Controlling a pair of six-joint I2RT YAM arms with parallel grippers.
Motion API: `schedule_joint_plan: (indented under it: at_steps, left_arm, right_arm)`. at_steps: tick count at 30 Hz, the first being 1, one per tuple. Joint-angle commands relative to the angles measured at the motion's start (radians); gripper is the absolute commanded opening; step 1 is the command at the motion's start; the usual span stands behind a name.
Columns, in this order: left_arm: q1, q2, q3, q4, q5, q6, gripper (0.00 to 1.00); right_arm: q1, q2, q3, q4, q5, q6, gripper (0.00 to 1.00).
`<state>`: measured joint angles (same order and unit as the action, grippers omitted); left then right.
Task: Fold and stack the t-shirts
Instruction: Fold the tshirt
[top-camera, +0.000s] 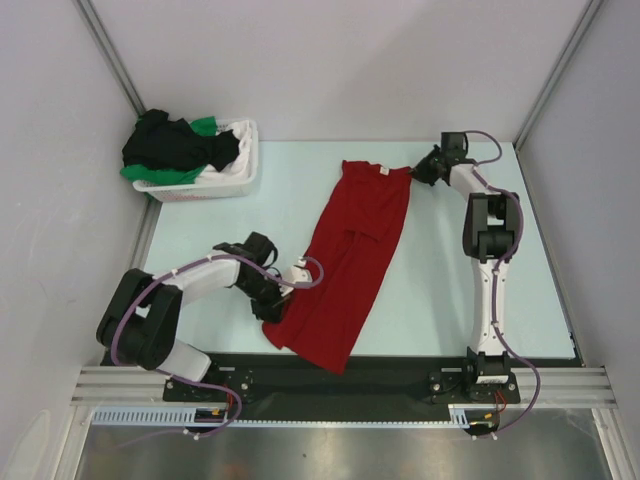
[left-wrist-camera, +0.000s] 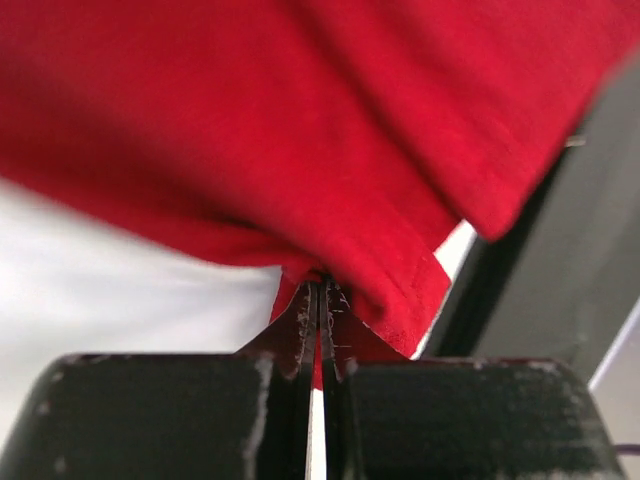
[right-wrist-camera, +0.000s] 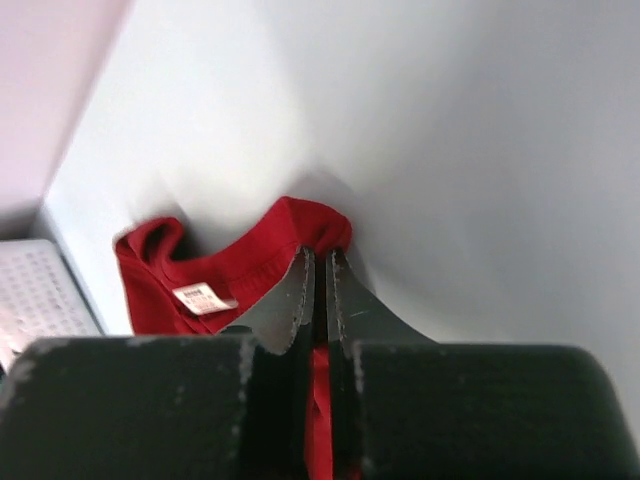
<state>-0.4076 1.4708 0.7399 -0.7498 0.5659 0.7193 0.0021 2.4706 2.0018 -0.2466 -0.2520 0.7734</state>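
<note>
While both arms grip it, red t-shirt (top-camera: 352, 262): lies lengthwise on the tabletop (top-camera: 440, 290), folded narrow, collar at the far end, hem by the near edge.

Left fingers (left-wrist-camera: 298, 335): pinched tight on a fold of cloth at the shirt's near left edge.

Right fingers (right-wrist-camera: 292, 300): pinched tight on the far right corner beside the collar, with the pale neck label (right-wrist-camera: 205, 298) just to their left.

Purpose, judged: opposite ends are gripped so the cloth can be drawn taut or lifted for the next fold.

Black and green t-shirts (top-camera: 178, 148): heaped unfolded in the white basket (top-camera: 243, 170) at far left, not yet dealt with.

Unclear: how many layers each pinch takes; the label's print, too small to read; the count of tees in the heap. The left wrist view is blurred and mostly filled by red cloth.
</note>
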Motion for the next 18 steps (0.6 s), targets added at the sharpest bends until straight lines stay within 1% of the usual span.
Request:
schedule_joint_plan:
  at_steps: [1,2,3,4,5,7,9,10,11,12,13,14,15,17,18]
  left_arm:
    - [-0.134,0.049,0.047,0.0,0.12,0.022,0.01]
    - [-0.164,0.077,0.061,-0.005,0.118,0.022,0.01]
    - [-0.213,0.098,0.075,-0.003,0.124,0.009,0.02]
    - [-0.232,0.146,0.091,-0.011,0.133,0.005,0.02]
    - [-0.244,0.164,0.133,-0.016,0.146,0.002,0.02]
    - [-0.267,0.193,0.171,-0.013,0.187,-0.009,0.04]
    - [-0.273,0.215,0.202,0.016,0.207,-0.035,0.07]
    - [-0.273,0.217,0.207,0.036,0.218,-0.041,0.14]
    - [-0.273,0.218,0.214,0.038,0.219,-0.041,0.19]
    - [-0.273,0.214,0.216,0.03,0.215,-0.034,0.26]
    - [-0.273,0.203,0.213,0.008,0.203,-0.029,0.3]
    - [-0.273,0.163,0.19,0.001,0.18,-0.018,0.33]
    - [-0.273,0.137,0.173,-0.003,0.163,-0.015,0.37]
    - [-0.272,0.073,0.123,-0.023,0.099,-0.009,0.4]
    - [-0.272,0.01,0.107,-0.032,0.072,0.0,0.42]
  right_arm:
    - [0.059,0.108,0.196,0.012,0.014,0.073,0.03]
    - [0.068,0.129,0.196,0.01,0.013,0.073,0.03]
    - [0.075,0.152,0.266,0.01,0.016,0.09,0.04]
    - [0.088,0.169,0.297,0.009,0.017,0.093,0.05]
    - [0.094,0.2,0.325,0.009,0.023,0.096,0.06]
    - [0.105,0.209,0.383,0.006,0.039,0.096,0.1]
    - [0.113,0.203,0.388,0.027,0.049,0.098,0.23]
    - [0.113,0.197,0.391,0.03,0.049,0.092,0.29]
    - [0.111,0.191,0.394,0.021,0.051,0.081,0.41]
    - [0.108,0.168,0.399,0.006,0.057,0.061,0.45]
    - [0.107,0.153,0.397,-0.028,0.063,0.022,0.48]
    - [0.099,0.134,0.381,-0.042,0.083,-0.003,0.53]
    - [0.095,0.078,0.362,-0.055,0.091,-0.019,0.57]
    - [0.084,0.01,0.283,-0.077,0.123,-0.058,0.64]
    - [0.076,-0.027,0.255,-0.088,0.138,-0.071,0.64]
